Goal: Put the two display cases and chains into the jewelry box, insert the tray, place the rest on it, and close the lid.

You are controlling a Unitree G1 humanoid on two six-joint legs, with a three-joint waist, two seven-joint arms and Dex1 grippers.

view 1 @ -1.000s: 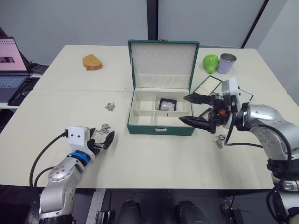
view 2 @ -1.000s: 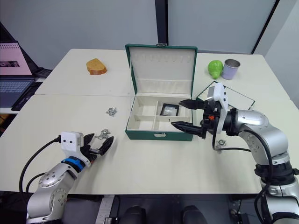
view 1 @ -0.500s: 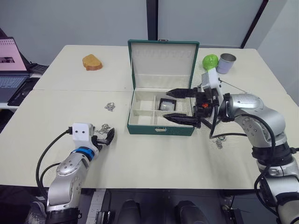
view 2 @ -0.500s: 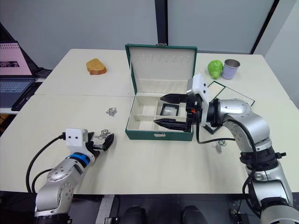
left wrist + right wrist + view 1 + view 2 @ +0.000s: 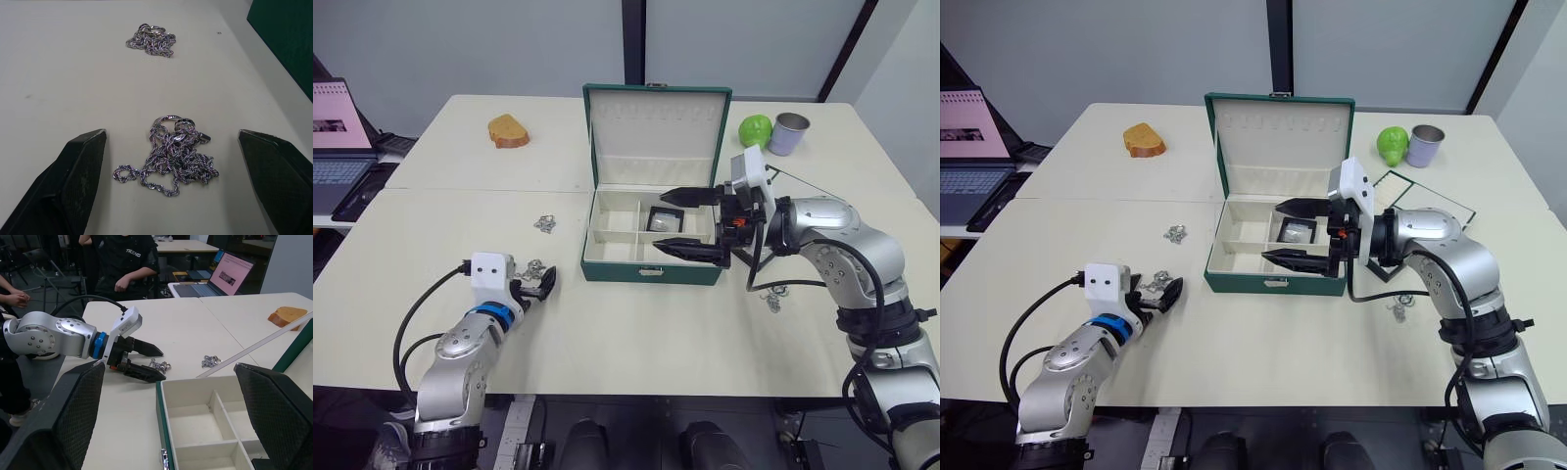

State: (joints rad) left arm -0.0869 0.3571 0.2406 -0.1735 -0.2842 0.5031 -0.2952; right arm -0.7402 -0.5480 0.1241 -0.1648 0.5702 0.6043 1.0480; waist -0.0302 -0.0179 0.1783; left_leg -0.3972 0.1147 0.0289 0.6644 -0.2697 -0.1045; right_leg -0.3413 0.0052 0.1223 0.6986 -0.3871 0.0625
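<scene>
On tabletop: one case lying in box, chains waiting between spread left jaws, right jaws spread and empty, tray lying outside.

Right end effector gapes wide over the open jewelry box.

Pale room, cream tabletop

Grey wall panels are being split by a dark post; a laptop is being displayed at the side.
</scene>
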